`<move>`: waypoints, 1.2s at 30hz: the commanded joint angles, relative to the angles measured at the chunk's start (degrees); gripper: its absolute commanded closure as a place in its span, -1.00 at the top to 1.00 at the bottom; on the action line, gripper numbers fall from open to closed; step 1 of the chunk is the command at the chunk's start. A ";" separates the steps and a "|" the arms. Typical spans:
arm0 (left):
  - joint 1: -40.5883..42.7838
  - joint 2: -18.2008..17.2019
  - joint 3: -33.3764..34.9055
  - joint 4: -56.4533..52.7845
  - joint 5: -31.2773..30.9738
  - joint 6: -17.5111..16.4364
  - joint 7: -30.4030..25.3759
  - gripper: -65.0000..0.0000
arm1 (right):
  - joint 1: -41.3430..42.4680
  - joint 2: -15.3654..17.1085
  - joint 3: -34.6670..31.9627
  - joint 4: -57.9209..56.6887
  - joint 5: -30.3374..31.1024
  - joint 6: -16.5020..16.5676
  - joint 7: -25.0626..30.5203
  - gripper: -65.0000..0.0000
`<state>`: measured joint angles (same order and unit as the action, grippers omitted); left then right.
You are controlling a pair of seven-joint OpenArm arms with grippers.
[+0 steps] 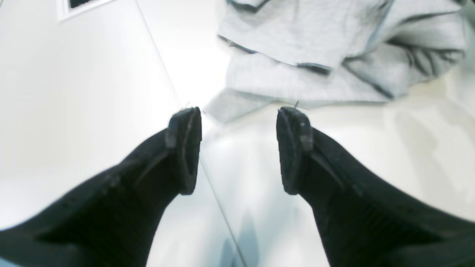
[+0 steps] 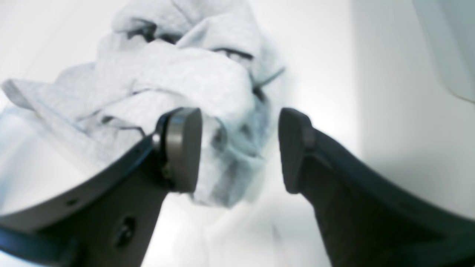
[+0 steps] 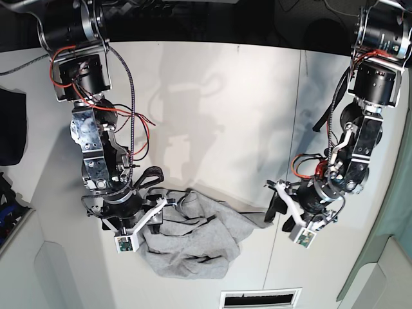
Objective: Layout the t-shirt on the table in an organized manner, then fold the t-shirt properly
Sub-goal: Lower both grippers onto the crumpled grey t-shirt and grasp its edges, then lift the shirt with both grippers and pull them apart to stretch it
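A: Left wrist view?
B: Left gripper (image 1: 239,148) half open, grasping nothing; crumpled t-shirt (image 1: 315,55) just beyond on the table (image 1: 92,92). No lettering legible.
A: Right wrist view?
B: Right gripper (image 2: 240,148) parted, empty, bunched cloth right at one fingertip.
A: Base view?
B: Heaped between both arms, near the front edge. No readable print.
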<state>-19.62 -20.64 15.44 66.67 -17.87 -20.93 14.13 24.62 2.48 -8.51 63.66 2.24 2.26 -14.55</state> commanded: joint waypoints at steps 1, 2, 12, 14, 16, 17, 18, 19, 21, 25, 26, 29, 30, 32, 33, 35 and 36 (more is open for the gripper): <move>-3.30 0.52 0.72 -2.51 0.31 0.15 -3.04 0.07 | 2.71 -0.48 0.04 -1.75 -0.42 0.20 1.92 0.01; -5.18 1.53 1.70 -6.14 1.09 0.15 -4.66 0.07 | 3.89 -0.68 0.04 -4.63 -0.74 0.68 2.80 0.01; -17.90 12.63 4.15 -36.17 6.62 4.79 -16.04 -0.08 | 10.10 -0.79 0.04 -22.58 -0.35 7.89 11.15 -0.49; -18.21 13.05 4.15 -36.59 6.82 7.32 -15.63 -0.57 | 10.12 -0.94 0.04 -22.56 -0.35 8.09 11.37 -0.90; -18.32 13.03 4.15 -36.59 6.73 8.81 -15.39 -1.00 | 10.14 -1.07 0.04 -22.49 -0.50 8.46 11.54 -1.00; -18.38 13.00 4.15 -36.57 6.78 8.76 -15.06 -1.00 | 10.14 -1.07 0.04 -22.36 -1.27 8.83 11.54 -1.00; -18.51 13.00 4.15 -36.54 6.78 8.72 -14.25 -1.00 | 10.14 -1.07 0.04 -22.18 -2.38 9.14 11.54 -1.00; -18.69 12.90 4.15 -36.26 6.75 8.74 -13.35 -1.00 | 10.14 -1.07 0.04 -21.88 -3.23 9.14 11.54 -1.00; -19.15 12.04 4.15 -35.28 6.58 8.74 -11.82 -1.00 | 10.12 -1.03 0.04 -20.20 -3.78 9.11 11.54 -1.00; -19.26 8.50 4.13 -28.85 5.66 8.74 -8.39 -1.00 | 10.08 -0.48 0.04 -13.07 -3.74 10.84 10.78 -1.00; -19.21 7.17 4.15 -26.29 4.85 8.74 -6.40 -1.00 | 10.10 -0.28 0.04 -10.67 -3.72 11.28 9.46 -1.00; -19.23 2.38 4.13 -18.01 2.12 8.74 -0.39 -1.00 | 10.14 0.13 0.33 -2.36 -3.72 11.21 1.36 -1.00; -19.23 0.57 4.13 -15.30 1.46 8.74 0.52 -1.00 | 10.12 0.55 0.46 0.39 -3.50 11.13 -1.01 -1.00; -19.23 -2.82 4.09 -10.34 -0.24 8.68 1.14 -1.00 | 10.12 1.88 0.79 5.35 -1.46 11.04 -3.56 -1.00; -19.23 -4.22 4.09 -7.98 -1.36 8.48 1.62 -1.00 | 10.12 2.64 1.09 7.56 -0.35 11.04 -4.00 -1.00; -19.23 -6.23 4.09 -3.85 -3.32 7.21 3.80 -1.00 | 10.12 3.93 2.29 11.54 1.31 11.06 -4.87 -1.00; -19.23 -6.84 4.09 -2.27 -4.35 5.64 5.66 -1.00 | 10.12 4.20 3.04 13.38 1.84 11.06 -5.49 -1.00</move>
<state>-36.99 -27.44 19.79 63.48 -21.85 -15.20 21.08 32.84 6.68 -5.72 75.70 3.53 13.50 -22.41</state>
